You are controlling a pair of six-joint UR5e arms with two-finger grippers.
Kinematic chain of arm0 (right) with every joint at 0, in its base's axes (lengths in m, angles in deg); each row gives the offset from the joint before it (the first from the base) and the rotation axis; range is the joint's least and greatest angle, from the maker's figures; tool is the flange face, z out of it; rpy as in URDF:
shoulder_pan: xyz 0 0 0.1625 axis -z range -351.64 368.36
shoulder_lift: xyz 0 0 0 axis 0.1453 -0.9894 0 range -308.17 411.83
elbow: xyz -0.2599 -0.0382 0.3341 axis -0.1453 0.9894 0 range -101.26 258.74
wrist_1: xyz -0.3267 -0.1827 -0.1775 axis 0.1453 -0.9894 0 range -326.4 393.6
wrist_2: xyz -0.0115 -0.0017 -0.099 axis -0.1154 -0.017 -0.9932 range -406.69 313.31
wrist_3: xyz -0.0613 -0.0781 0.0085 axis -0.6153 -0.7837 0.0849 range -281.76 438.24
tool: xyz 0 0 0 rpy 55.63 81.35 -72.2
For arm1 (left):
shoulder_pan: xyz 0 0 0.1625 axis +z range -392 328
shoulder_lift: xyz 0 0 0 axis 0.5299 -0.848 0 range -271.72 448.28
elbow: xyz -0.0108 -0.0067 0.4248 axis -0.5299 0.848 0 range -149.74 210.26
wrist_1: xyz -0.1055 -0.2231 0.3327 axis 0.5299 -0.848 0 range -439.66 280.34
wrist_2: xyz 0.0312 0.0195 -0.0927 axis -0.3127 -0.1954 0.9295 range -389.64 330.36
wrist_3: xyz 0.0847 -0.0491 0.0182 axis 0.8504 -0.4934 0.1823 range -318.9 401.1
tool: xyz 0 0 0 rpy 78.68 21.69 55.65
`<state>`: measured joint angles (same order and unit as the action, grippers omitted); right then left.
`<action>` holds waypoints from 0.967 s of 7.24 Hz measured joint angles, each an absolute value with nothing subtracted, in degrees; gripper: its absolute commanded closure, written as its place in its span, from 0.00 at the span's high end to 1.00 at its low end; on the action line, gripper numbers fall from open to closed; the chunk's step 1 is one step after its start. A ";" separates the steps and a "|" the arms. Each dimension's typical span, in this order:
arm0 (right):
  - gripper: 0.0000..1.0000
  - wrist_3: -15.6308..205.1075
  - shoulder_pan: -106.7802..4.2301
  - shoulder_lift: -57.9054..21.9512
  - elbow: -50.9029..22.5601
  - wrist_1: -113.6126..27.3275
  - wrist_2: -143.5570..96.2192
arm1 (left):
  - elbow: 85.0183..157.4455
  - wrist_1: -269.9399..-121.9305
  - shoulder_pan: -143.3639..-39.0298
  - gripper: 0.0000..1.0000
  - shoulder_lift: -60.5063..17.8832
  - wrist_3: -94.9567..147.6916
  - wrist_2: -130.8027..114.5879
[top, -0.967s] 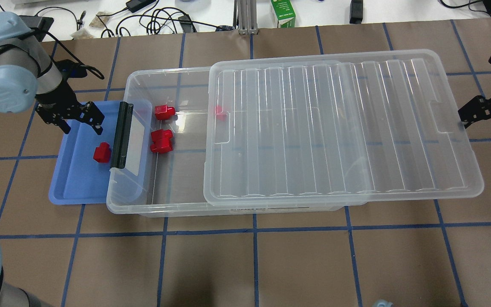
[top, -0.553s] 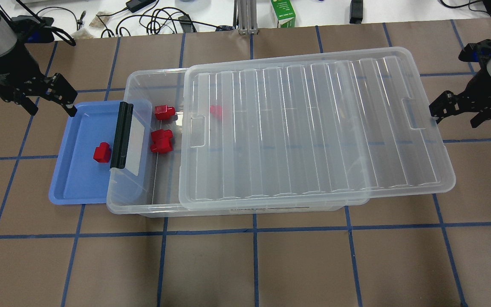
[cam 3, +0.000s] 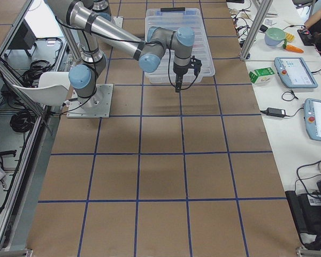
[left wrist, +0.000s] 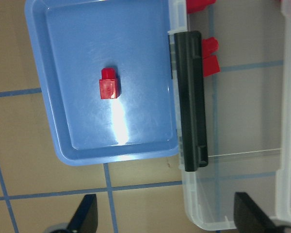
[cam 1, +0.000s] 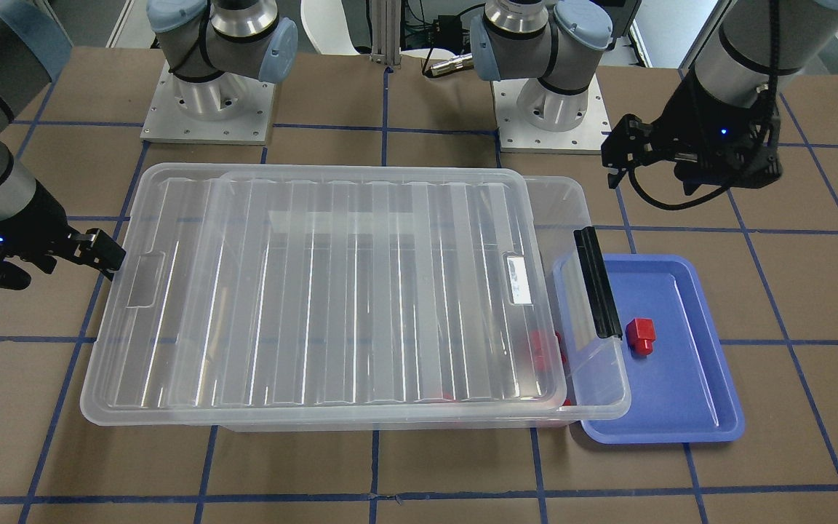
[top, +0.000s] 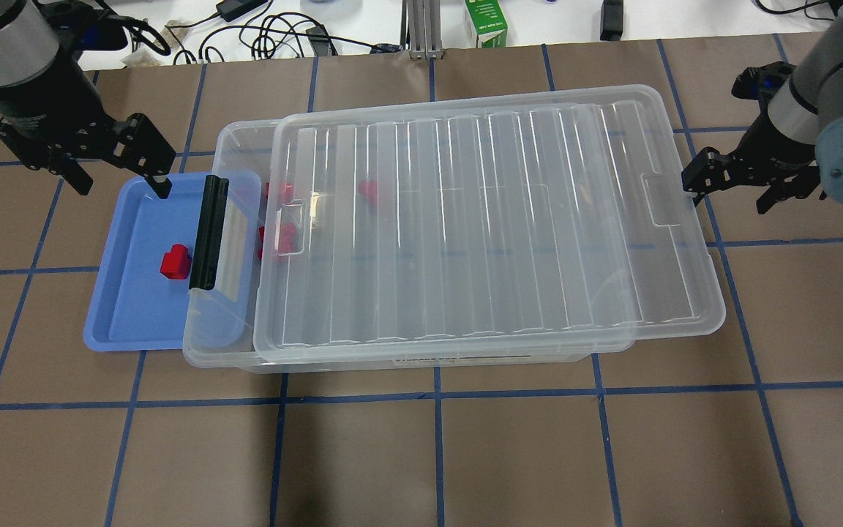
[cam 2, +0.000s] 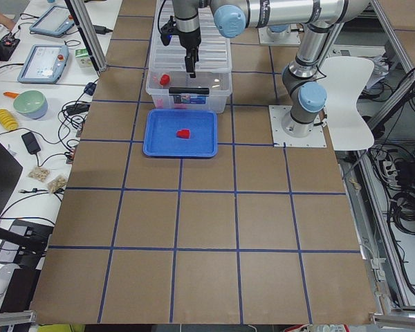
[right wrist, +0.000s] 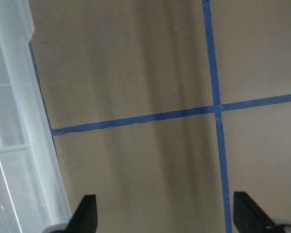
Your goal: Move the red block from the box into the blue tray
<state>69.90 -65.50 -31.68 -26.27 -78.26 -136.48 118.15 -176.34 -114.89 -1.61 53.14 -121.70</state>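
The red block (top: 175,262) lies in the blue tray (top: 132,311), also seen in the front view (cam 1: 639,335) and the left wrist view (left wrist: 109,87). The clear box (top: 220,348) stands right of the tray, its black latch bar (top: 209,230) over the tray's edge. The ribbed lid (top: 487,219) covers most of the box. Other red pieces (top: 369,190) show through it. My left gripper (top: 121,183) is open and empty above the tray's back corner. My right gripper (top: 729,196) is open and empty at the lid's right end.
A green carton (top: 486,22) and cables (top: 275,36) lie beyond the table's back edge. The two arm bases (cam 1: 208,102) stand behind the box. Brown table (top: 436,454) with blue tape lines stretches in front of the box.
The lid has slid left over the box opening and now covers the red pieces inside. My right gripper moved left with it. My left gripper left the tray and hovers at its back corner.
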 measured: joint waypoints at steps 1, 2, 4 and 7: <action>1.00 71.35 -67.66 -31.59 -26.32 -79.30 -136.49 | 118.36 -176.39 -116.97 1.00 -1.08 50.32 -121.54; 1.00 72.03 -69.32 -31.58 -26.40 -79.76 -136.48 | 118.83 -176.30 -118.26 1.00 -0.96 48.29 -121.50; 1.00 72.33 -70.67 -31.57 -26.42 -79.91 -136.47 | 119.58 -176.08 -119.39 1.00 -1.02 46.98 -121.35; 1.00 72.33 -72.40 -31.52 -26.20 -80.00 -136.84 | 120.90 -176.27 -122.44 1.00 -0.21 43.73 -121.57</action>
<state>72.33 -72.40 -31.52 -26.20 -80.00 -136.84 120.90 -176.27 -122.44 -0.21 43.73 -121.57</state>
